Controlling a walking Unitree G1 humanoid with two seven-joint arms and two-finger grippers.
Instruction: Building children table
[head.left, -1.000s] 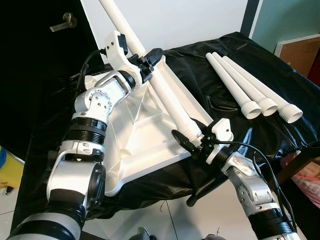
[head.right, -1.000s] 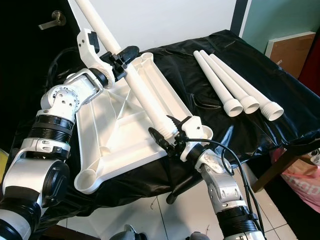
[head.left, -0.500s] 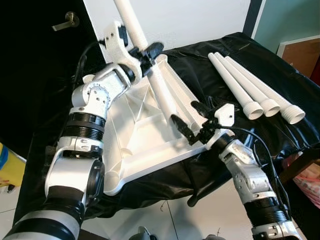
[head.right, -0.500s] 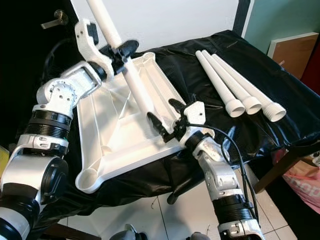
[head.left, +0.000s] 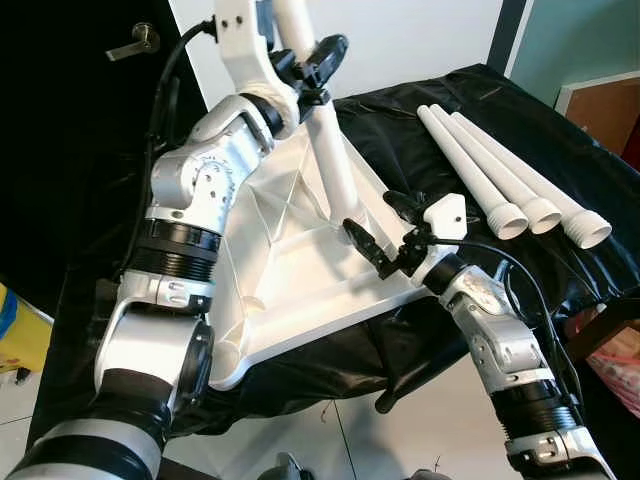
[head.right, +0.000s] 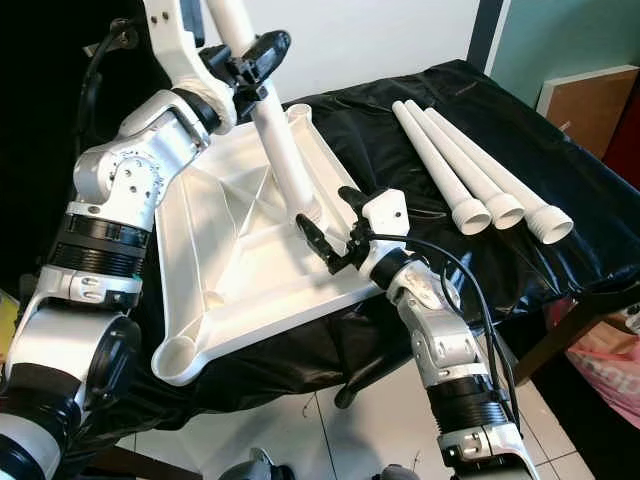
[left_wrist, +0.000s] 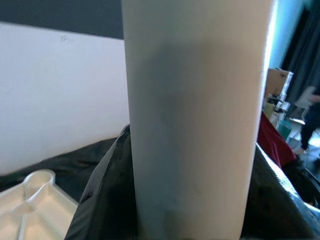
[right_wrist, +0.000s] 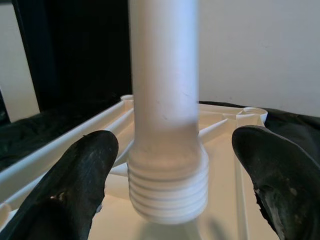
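Observation:
The white tabletop (head.left: 285, 300) lies upside down on a black-covered table. A white leg (head.left: 335, 165) stands steeply tilted over it, its threaded end (right_wrist: 167, 192) just above the ribbed underside near the tabletop's right side. My left gripper (head.left: 312, 72) is shut on the leg high up; the leg (left_wrist: 195, 125) sits close between its dark fingers. My right gripper (head.left: 385, 228) is open at the leg's lower end, one black finger (right_wrist: 75, 195) on each side, not touching it. Three more white legs (head.left: 505, 180) lie side by side on the cloth to the right.
The black cloth (head.left: 500, 270) hangs over the table's near edge above a tiled floor. A dark door with a handle (head.left: 133, 40) stands behind on the left. A brown board (head.left: 600, 100) and a pink bag (head.left: 620, 365) are at the right. A person (left_wrist: 310, 120) stands far off.
My left gripper has lifted and swung the leg more upright. My right gripper has let go of the threaded end and opened. The leg's lower end now hangs over the tabletop.

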